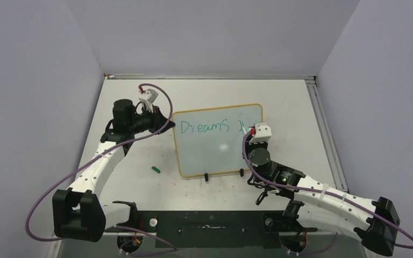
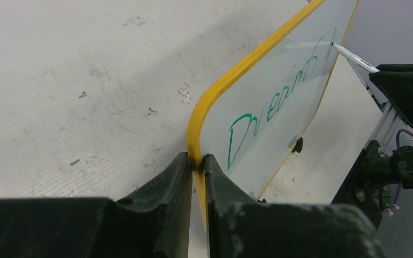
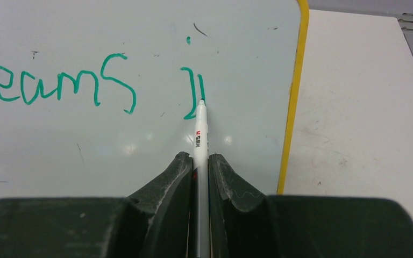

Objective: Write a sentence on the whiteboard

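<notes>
- Whiteboard (image 1: 215,153) lies mid-table (image 1: 140,97).
- Left gripper (image 2: 196,161) is clamped on the board's yellow frame at its 10 o'clock corner.
- Right gripper (image 3: 199,161), at the board's 3 o'clock, is clenched on a white marker (image 3: 200,129); its tip touches the board.
- Sentence (image 1: 204,127) so far: green "Dreams" plus two strokes, toward 12 o'clock.
- Green cap (image 1: 155,169) lies on the table at the board's 8 o'clock, apart from it.

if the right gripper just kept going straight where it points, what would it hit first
Most likely the whiteboard: the marker held in the right gripper touches it with its tip, beside the rightmost green stroke; the slant is hard to judge.
</notes>
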Tool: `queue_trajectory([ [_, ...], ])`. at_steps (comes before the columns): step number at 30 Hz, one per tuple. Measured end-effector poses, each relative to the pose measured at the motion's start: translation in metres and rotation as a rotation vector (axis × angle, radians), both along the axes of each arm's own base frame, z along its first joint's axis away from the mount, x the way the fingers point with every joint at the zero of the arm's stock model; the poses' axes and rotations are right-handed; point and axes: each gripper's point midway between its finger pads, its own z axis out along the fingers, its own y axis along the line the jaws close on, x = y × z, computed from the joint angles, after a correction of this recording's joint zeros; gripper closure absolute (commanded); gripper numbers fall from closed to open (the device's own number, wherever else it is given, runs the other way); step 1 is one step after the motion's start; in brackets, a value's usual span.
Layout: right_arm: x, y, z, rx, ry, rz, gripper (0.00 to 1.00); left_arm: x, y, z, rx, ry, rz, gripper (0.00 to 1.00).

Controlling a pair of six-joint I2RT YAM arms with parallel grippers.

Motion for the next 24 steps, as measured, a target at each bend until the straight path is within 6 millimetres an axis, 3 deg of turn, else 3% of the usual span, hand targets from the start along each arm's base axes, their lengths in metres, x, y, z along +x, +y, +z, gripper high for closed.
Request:
queue_trajectory([
  [24, 0.0084, -0.0082, 0.0092, -0.012, -0.038, -0.041, 0.95, 0.0004, 0.001, -0.0031, 0.023, -0.008, 0.002, 1.0],
])
